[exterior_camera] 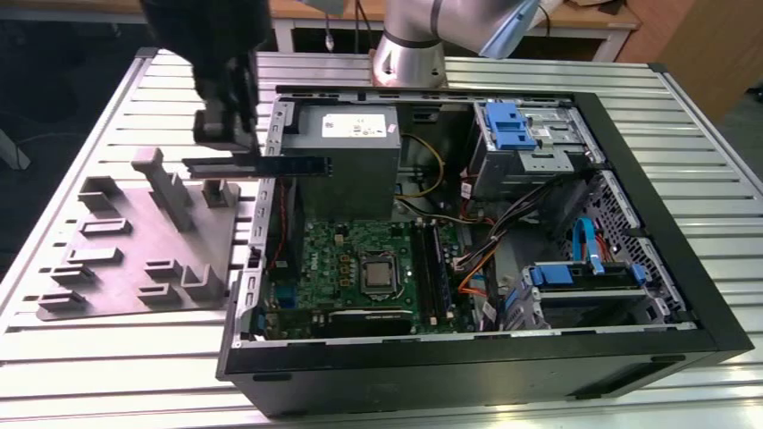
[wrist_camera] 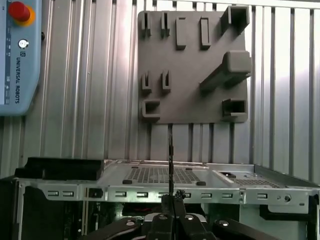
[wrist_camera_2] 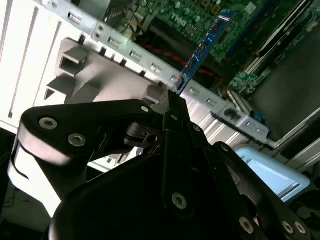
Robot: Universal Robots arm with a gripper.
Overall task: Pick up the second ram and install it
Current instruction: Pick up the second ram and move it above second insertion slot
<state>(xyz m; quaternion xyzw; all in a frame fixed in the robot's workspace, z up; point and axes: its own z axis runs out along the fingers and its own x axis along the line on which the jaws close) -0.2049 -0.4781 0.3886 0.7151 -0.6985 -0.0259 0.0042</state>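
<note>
The second ram, a long thin dark board, hangs level in the air over the side wall of the open computer case on the exterior view's left. My gripper is shut on it from above, near its middle. In both wrist views the board shows edge-on: a bluish strip running out from the closed fingertips, and a thin dark line rising from the gripper. The black memory slots lie on the green motherboard, beside the silver processor.
A grey holder plate with raised brackets lies on the slatted table, at the exterior view's left of the case, also below me. A power supply, blue drive cages and cables fill the case. A pendant with a red button lies on the table.
</note>
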